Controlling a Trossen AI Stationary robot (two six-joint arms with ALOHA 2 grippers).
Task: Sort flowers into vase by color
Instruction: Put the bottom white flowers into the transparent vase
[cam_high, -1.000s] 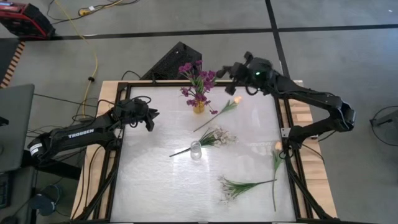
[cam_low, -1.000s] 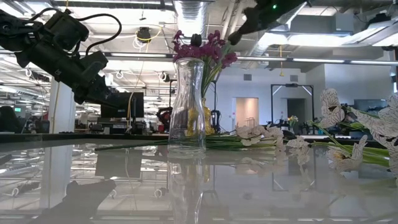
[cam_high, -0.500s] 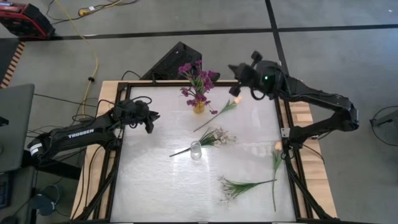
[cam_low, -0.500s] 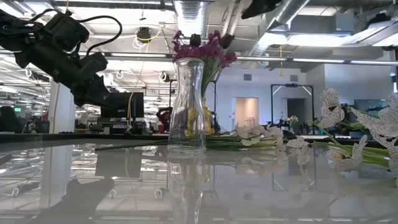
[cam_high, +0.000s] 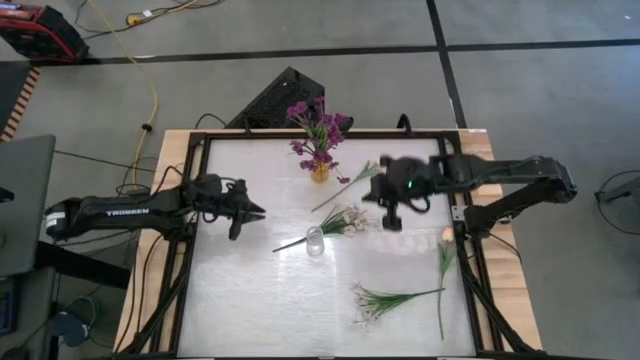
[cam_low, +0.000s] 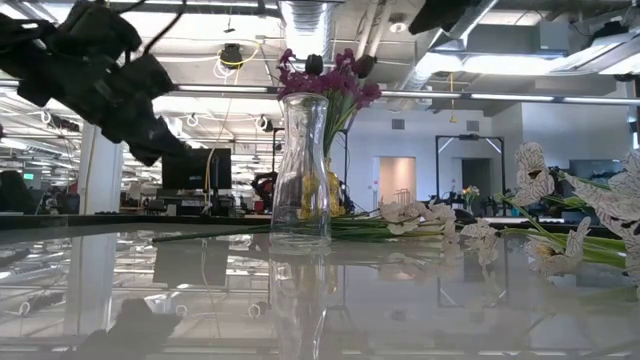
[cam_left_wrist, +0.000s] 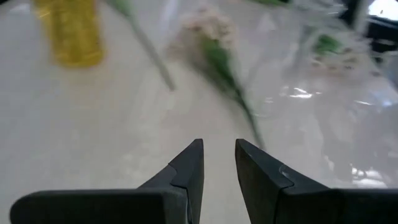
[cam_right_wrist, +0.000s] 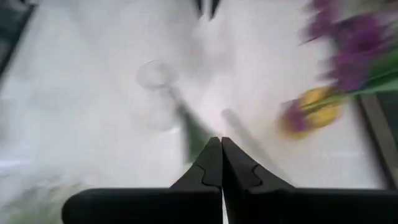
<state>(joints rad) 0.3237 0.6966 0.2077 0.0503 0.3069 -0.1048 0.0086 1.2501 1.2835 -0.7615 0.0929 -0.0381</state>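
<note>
High view, catalogued from the near edge of the white table (cam_high: 250, 310) to the far edge.

Near edge, right of centre: a spray of tiny white blossoms (cam_high: 385, 298) lies flat, stem pointing right. Just beside it, along the right border, a peach-cream tulip bud (cam_high: 443, 262) lies on its long green stem, bud toward the far side.

Middle of the table: an empty clear glass vase (cam_high: 315, 241) stands upright; in the low view (cam_low: 300, 170) it rises at centre frame. Touching or just beside it lies a second white spray (cam_high: 340, 221), its stem running under or past the vase toward the left.

Left gripper (cam_high: 250, 212): poised over the table's left part, level with the glass vase and well apart from it. The left wrist view shows its fingers (cam_left_wrist: 189, 168) set a little apart with nothing between them.

Right gripper (cam_high: 392, 215): over the table right of centre, near the head of the second white spray. The right wrist view shows its fingers (cam_right_wrist: 211, 163) pressed together, clenched on nothing.

Beyond: another tulip stem (cam_high: 345, 186) lies slantwise between the white spray and the far vase.

Far edge, centre: a small yellow vase (cam_high: 319, 172) stands upright holding the purple clustered sprays (cam_high: 315, 125).
</note>
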